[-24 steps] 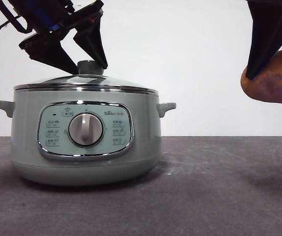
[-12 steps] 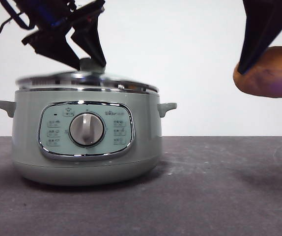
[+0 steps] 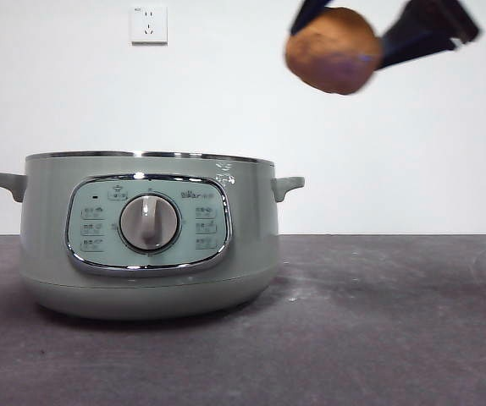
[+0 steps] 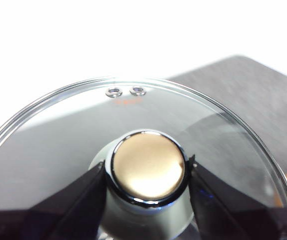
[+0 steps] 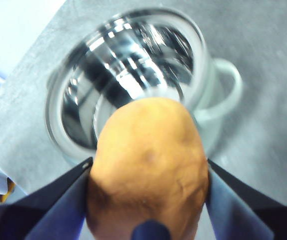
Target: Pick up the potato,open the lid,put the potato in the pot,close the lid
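Front view: matte oval potato (image 3: 334, 50) above round lidless pot (image 3: 146, 233)

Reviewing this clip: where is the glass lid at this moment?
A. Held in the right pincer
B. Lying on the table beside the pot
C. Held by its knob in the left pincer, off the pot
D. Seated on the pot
C. The left pincer clamps the lid by its knob, and the pot stands open.

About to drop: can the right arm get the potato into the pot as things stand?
Probably yes. The lid is off, held in the left gripper, so the pot is open; the right gripper holds the potato high beside its rim.
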`<state>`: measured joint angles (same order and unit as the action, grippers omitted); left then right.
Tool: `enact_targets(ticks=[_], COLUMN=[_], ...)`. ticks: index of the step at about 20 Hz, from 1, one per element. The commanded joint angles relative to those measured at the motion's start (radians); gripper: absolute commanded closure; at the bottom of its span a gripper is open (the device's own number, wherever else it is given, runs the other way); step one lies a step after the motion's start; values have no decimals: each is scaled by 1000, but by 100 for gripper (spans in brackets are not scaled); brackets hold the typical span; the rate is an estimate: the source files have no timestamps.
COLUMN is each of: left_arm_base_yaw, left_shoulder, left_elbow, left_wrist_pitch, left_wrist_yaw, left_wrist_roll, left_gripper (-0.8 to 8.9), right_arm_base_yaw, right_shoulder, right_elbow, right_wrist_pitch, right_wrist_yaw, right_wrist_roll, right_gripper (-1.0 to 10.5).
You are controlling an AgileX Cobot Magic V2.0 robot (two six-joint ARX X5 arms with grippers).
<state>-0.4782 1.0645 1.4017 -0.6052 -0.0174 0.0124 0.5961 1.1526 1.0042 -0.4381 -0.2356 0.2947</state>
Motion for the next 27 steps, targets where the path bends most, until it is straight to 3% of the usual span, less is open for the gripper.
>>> enact_targets(ticks=[1, 5, 12, 14, 19, 25, 27], left_arm_base_yaw=[0, 0, 0, 0, 0, 0, 0], left_shoulder=[-97, -233, -353, -354, -352, -348, -347], left_elbow=[38, 42, 42, 42, 42, 42, 42], left_wrist_pitch=[-8, -82, -174, -199, -204, -205, -208], left_wrist_yaw=[-32, -89, -89, -88, -89, -89, -89], left_wrist_roll=[22, 22, 14, 14, 14, 15, 15], left_gripper=[822, 822, 822, 822, 822, 822, 822], right_arm_base_yaw=[29, 82, 137, 157, 186, 190, 194], right_shoulder=[118, 371, 794, 866, 963, 1009, 1009], right_elbow=[113, 369, 779, 815, 818, 818, 818], right_wrist_pitch=[9, -56, -193, -202, -205, -259, -251], right_wrist_yaw=[-2, -1, 31, 97, 162, 167, 165], right_wrist_roll=[-56, -154, -291, -331, -376, -409, -417], right_gripper=[959, 959, 959, 959, 959, 958, 854])
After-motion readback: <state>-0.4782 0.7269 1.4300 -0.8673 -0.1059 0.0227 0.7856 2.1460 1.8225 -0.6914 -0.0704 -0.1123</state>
